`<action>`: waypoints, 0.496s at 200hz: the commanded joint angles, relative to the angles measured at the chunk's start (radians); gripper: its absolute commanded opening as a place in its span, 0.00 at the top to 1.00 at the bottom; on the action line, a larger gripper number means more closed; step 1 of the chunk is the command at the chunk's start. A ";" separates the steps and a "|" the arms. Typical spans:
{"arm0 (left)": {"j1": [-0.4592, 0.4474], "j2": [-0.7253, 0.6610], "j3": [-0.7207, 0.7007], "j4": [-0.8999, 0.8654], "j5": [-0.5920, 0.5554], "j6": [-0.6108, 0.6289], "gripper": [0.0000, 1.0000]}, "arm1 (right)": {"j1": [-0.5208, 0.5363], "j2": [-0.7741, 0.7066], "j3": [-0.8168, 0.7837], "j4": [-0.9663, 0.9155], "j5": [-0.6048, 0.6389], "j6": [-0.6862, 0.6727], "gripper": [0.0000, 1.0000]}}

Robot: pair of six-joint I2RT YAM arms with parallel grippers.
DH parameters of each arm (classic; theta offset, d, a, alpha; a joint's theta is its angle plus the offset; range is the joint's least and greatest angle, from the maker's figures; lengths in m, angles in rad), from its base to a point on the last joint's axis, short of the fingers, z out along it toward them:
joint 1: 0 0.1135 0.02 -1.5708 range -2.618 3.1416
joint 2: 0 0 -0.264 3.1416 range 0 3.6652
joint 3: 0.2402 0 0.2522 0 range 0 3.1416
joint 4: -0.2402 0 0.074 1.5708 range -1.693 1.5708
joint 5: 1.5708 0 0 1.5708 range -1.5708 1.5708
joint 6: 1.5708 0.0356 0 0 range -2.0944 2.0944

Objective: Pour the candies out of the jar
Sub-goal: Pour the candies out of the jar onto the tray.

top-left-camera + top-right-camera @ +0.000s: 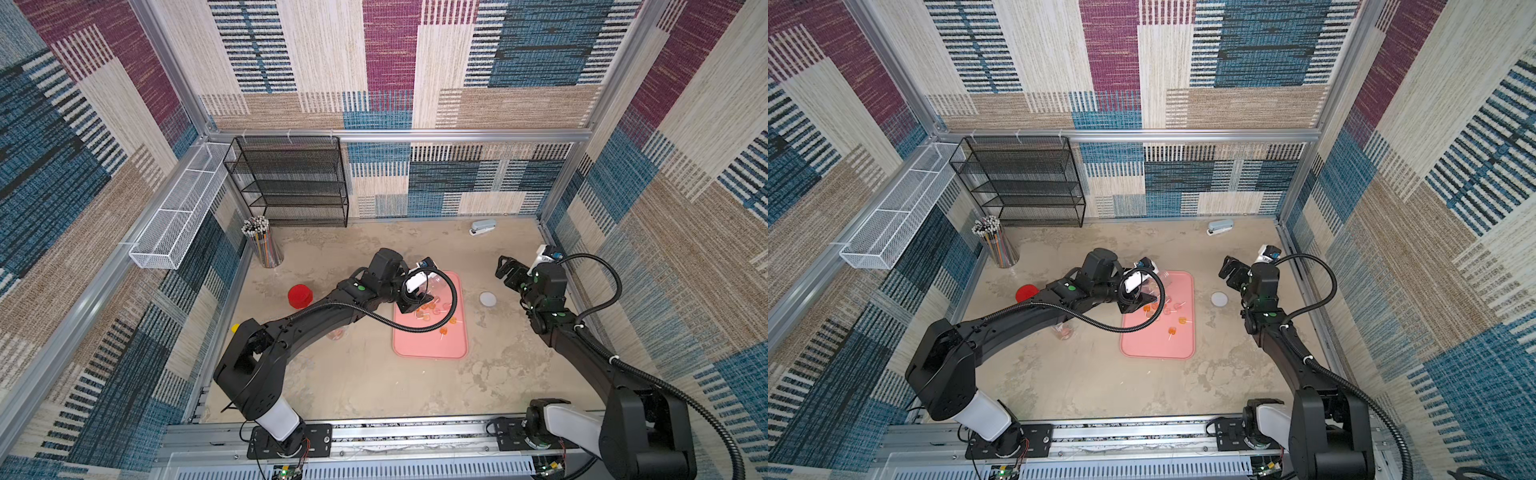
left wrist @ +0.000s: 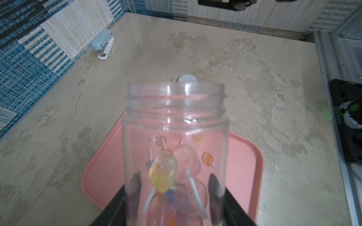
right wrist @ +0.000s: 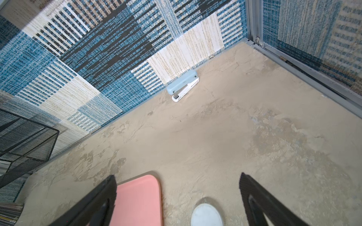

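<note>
My left gripper [image 1: 415,301] [image 2: 175,184] is shut on a clear, lidless jar [image 2: 176,109], one finger [image 2: 135,185] on each side of its body. It holds the jar [image 1: 1160,282] above the far part of a pink tray [image 1: 430,345]. Some candies [image 2: 163,174] with yellow and pink heads on white sticks are still inside the jar. Several orange and pink candies [image 1: 428,313] [image 1: 1167,309] lie loose on the tray. My right gripper [image 1: 503,266] [image 3: 177,187] hangs open and holds nothing, to the right of the tray.
A white round lid [image 1: 488,298] [image 3: 206,215] lies on the table right of the tray. A red lid [image 1: 300,296], a cup of pencils [image 1: 264,245] and a black mesh shelf [image 1: 291,183] stand to the left. A stapler [image 1: 483,227] sits by the back wall.
</note>
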 commanded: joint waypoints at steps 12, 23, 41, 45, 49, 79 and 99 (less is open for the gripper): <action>-0.004 0.047 0.135 -0.232 -0.097 0.079 1.00 | 0.001 -0.003 0.007 0.009 -0.003 0.001 0.00; -0.012 0.069 0.175 -0.327 -0.165 0.119 1.00 | 0.000 -0.001 0.005 0.009 -0.004 0.000 0.00; -0.025 0.109 0.231 -0.465 -0.268 0.189 1.00 | 0.000 0.002 0.003 0.012 -0.002 0.000 0.00; -0.031 0.119 0.244 -0.490 -0.294 0.202 1.00 | 0.000 0.003 0.003 0.013 -0.002 0.000 0.00; -0.038 0.129 0.255 -0.515 -0.315 0.212 1.00 | 0.000 0.004 0.003 0.013 -0.002 0.000 0.00; -0.088 0.208 0.321 -0.668 -0.486 0.286 1.00 | 0.000 0.016 0.002 0.017 -0.003 -0.001 0.00; -0.134 0.259 0.365 -0.767 -0.595 0.340 1.00 | 0.000 0.023 0.004 0.016 -0.005 -0.001 0.00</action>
